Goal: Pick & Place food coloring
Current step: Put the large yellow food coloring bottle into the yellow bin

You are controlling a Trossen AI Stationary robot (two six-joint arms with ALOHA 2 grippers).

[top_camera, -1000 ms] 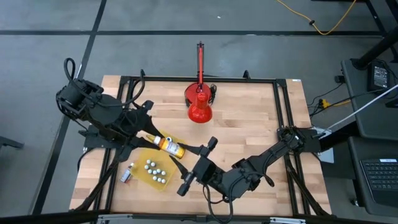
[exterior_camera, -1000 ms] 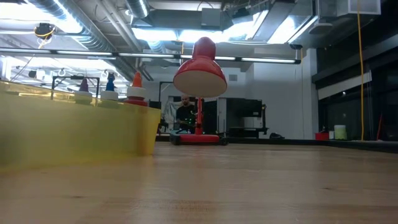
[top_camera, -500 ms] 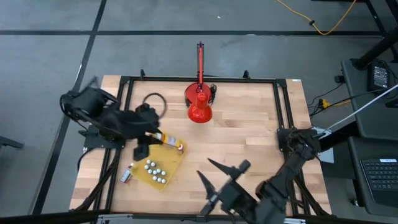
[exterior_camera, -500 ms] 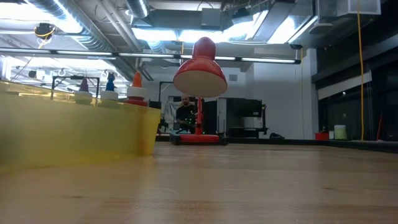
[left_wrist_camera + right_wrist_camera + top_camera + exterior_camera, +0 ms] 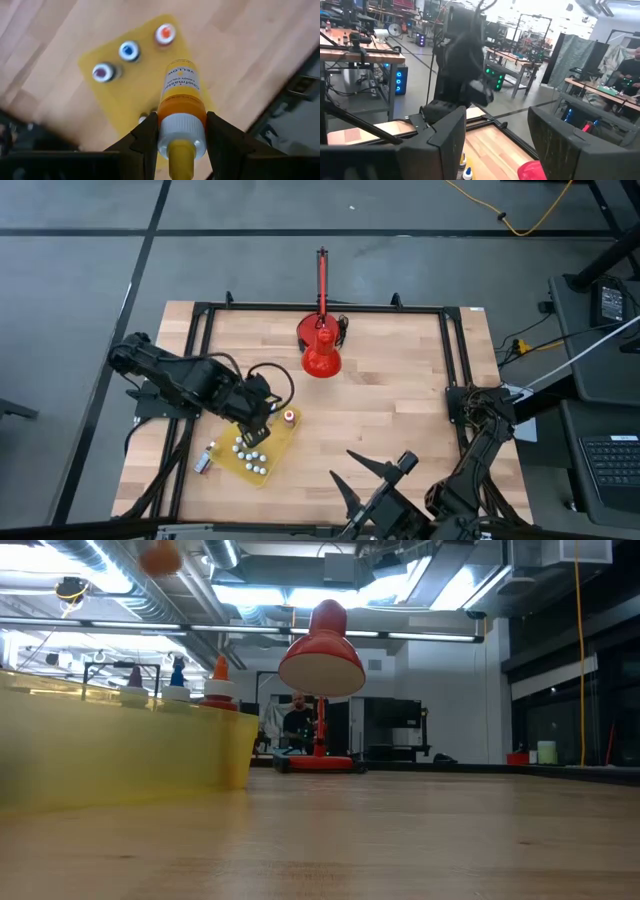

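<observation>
The work surface is a pale wooden butcher-block table (image 5: 400,400) within a black frame, standing on grey floor; the low view looks across it into a workshop with ceiling ducts, strip lights and a person seated far behind. At left centre of the high view the left gripper (image 5: 262,415) hangs over a yellow tray (image 5: 272,453), its fingers (image 5: 145,141) clenched on a yellow food coloring bottle (image 5: 181,106), cap toward the wrist and base pointing down at the tray. Other food coloring bottles (image 5: 248,455) stand upright in the tray, showing purple, blue and orange-red cap tips in the left wrist view. One small item (image 5: 203,461) lies on the wood just left of the tray, too small to identify. At upper centre stands a red desk lamp (image 5: 320,350). The right gripper (image 5: 375,480) sits at the bottom edge right of centre, jaws apart and holding nothing; its arm is partly cut off by the frame. In the low view an orange blur at upper left cannot be made out.
</observation>
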